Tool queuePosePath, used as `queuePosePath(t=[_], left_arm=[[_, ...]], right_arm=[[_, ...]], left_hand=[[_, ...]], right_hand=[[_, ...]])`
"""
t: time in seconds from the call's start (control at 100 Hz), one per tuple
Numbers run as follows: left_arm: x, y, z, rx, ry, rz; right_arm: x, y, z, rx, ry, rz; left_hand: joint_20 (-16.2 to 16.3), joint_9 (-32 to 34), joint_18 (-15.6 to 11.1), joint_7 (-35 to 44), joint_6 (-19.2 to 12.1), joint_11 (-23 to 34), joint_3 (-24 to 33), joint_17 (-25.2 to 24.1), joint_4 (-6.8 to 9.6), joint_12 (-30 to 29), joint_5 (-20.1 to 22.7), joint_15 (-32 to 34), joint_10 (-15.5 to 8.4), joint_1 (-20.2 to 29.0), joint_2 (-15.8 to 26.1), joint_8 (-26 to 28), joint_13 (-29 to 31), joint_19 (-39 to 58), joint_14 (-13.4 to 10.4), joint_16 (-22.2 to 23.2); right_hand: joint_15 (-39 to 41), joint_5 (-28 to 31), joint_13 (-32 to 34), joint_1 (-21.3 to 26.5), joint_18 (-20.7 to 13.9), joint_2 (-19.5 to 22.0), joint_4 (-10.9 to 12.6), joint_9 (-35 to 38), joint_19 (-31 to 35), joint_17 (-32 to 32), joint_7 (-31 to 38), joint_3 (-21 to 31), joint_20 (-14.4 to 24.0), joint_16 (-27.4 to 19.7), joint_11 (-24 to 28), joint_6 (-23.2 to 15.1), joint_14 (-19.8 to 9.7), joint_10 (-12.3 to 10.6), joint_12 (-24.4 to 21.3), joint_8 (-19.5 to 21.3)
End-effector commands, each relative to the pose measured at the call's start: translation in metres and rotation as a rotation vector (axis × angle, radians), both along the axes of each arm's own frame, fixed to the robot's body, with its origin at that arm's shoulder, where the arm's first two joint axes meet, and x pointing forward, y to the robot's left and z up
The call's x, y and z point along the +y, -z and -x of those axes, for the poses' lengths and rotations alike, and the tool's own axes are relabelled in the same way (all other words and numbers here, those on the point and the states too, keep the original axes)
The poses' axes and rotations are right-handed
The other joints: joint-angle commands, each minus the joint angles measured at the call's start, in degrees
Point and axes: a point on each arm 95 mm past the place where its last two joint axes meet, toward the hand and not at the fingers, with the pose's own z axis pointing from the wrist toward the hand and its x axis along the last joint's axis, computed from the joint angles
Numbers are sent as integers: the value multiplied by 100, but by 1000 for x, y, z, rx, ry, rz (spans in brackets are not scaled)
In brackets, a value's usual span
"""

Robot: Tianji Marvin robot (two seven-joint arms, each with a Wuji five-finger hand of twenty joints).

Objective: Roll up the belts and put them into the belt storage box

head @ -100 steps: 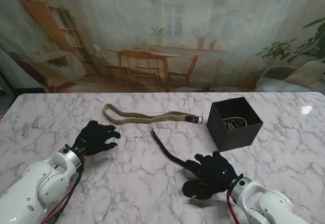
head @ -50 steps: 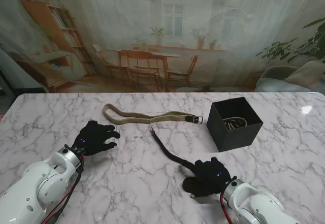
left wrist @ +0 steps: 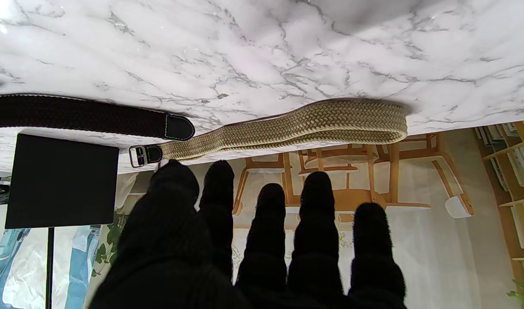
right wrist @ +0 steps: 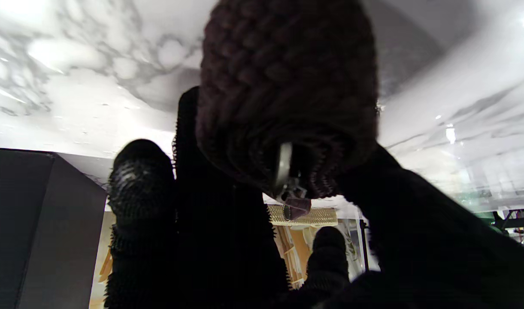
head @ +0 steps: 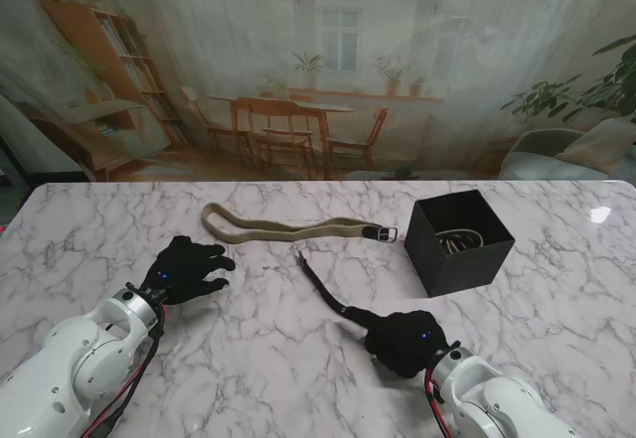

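Right robot hand [head: 402, 340] grips the rolled end of the dark belt [head: 320, 285]; left robot hand [head: 184, 269] rests empty, fingers spread.

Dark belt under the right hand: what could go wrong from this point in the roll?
The right hand covers a partly wound coil of the dark belt, whose tail lies unrolled on the table; the coil may loosen if the grip shifts. The belt storage box already holds something, so space may be tight. The left hand is open and away, giving no support.
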Motion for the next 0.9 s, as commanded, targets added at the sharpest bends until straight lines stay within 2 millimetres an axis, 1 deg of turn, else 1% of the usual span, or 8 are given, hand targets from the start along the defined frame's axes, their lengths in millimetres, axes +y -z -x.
queuePosePath(t=[0.0,0.07,0.27,0.36,0.53,0.64,0.71,0.89], left_arm=[[-1,2,1,11,3,-2],[-2,2,0,12,4,-1],[-1,2,0,11,5,0],[-1,2,0,11,4,1],[-2,2,0,13,4,2],[-1,2,0,12,5,2],[-1,2,0,12,5,2],[-1,2,0,13,7,1]], right_arm=[[0,7,0,11,13,-11],[1,8,-1,5,17,-32],[2,8,-4,-9,-2,-53],[1,8,-5,-21,-13,-53],[1,8,-5,-12,-20,-38],[2,7,-4,5,-19,-43],[3,5,-4,23,-23,-54],[3,-3,-1,129,-43,-69]], left_hand=[[89,-250,237,-82,1,-84,-44,-127,-76,-5,71,-142,90,28,216,66,-102,-191,25,-66],[89,-253,244,-85,-16,-85,-35,-130,-73,-6,64,-144,94,49,215,65,-105,-194,23,-67],[90,-249,233,-72,-58,-83,-38,-127,-74,-6,66,-145,80,68,210,75,-106,-199,23,-67],[90,-249,233,-61,-71,-83,-37,-128,-74,-6,76,-144,88,81,205,81,-105,-203,22,-66],[94,-255,226,-49,-82,-86,-44,-127,-76,-7,79,-144,89,79,204,83,-107,-204,27,-66],[95,-253,237,-41,-84,-85,-47,-128,-77,-6,88,-143,80,74,203,84,-104,-207,27,-65],[94,-253,233,-40,-75,-84,-42,-130,-74,-6,88,-143,86,77,208,82,-107,-211,24,-64],[95,-258,223,-42,-51,-86,-46,-127,-75,-6,86,-145,85,62,216,75,-112,-214,25,-64]], right_hand=[[650,-106,473,1068,-119,57,-34,461,319,369,507,608,-189,207,181,-631,-229,-474,-82,-240],[1096,-244,508,1238,-160,-101,-127,544,422,658,1915,856,-298,251,77,-1155,-306,-427,-101,-745],[1460,1386,540,1185,-307,-304,108,-495,379,995,3410,1643,-365,88,-635,-1521,-511,-367,-635,243],[1355,2729,542,989,-503,-360,351,-1082,322,1033,3813,1455,-375,19,-705,-883,-620,-412,-695,545],[696,3443,518,600,-672,-1040,-464,-2011,5,853,5132,789,-365,-186,-745,943,-616,-159,-705,-33],[262,3955,511,-371,-578,-1133,-470,-2256,-153,742,4729,692,-385,-269,-654,1431,-498,145,-690,89],[-187,4296,351,-1053,-506,-978,136,-2541,-362,541,3796,449,-447,-371,-697,1745,-423,310,-724,978],[-1005,3951,-160,-1519,-501,-605,292,-3237,-688,129,2728,-188,-646,-927,-883,2309,-473,561,-816,861]])
